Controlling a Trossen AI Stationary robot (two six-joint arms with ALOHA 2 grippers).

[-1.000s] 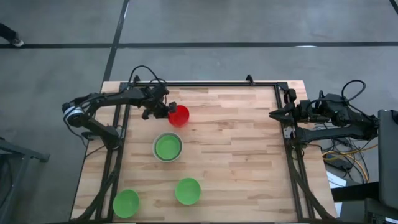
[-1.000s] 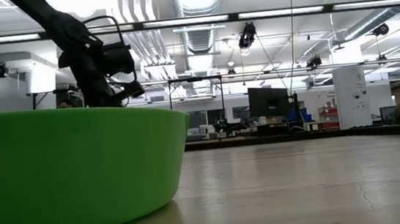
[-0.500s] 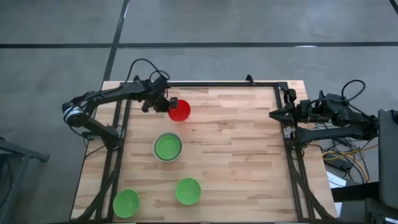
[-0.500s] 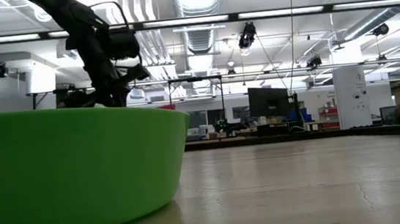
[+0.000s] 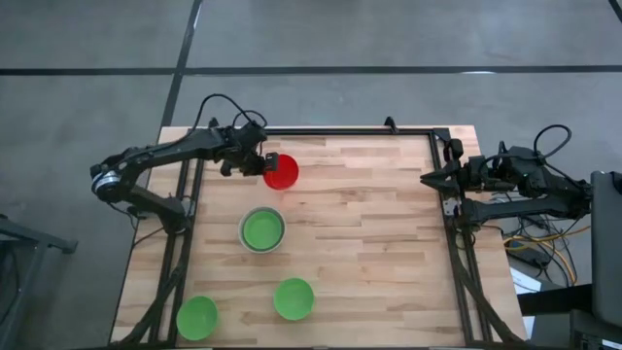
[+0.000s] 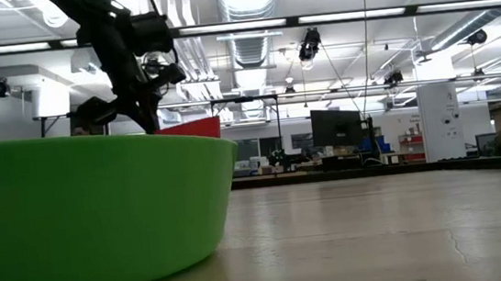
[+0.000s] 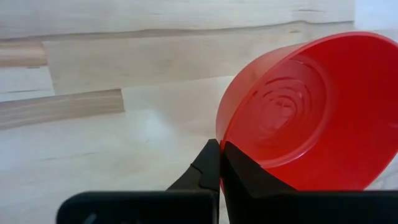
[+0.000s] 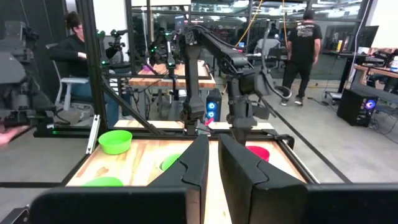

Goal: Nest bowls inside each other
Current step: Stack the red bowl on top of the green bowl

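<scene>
A red bowl [image 5: 283, 174] hangs tilted over the table's far left part, with my left gripper [image 5: 260, 167] shut on it; the low view shows it [image 6: 196, 128] behind a green bowl's rim. A pale grey-white bowl [image 5: 262, 230] with a green bowl [image 5: 262, 228] nested in it rests on its base at mid left. Two more green bowls [image 5: 293, 298] [image 5: 197, 317] rest on their bases near the front edge. My right gripper [image 5: 425, 178] waits slightly open at the table's right edge. My left gripper [image 7: 219, 155] pinches the red bowl's rim [image 7: 219, 132] on the side toward the table's left, one finger [image 7: 249, 180] inside the bowl and one finger [image 7: 205, 167] outside. The fingers slant down from the left. The bowl is lifted clear of the table and tilted, its opening turned toward the wrist.
A black frame [image 5: 330, 132] runs along the table's far edge and down both sides. Bare wood [image 5: 369, 233] spans the middle and right of the table. People and other rigs show in the room beyond in the right wrist view.
My left gripper has risen, still shut on the red bowl's rim, and drifted a little toward the far edge. The red bowl has come up off the table and now shows above the green bowl's rim in the low view.
</scene>
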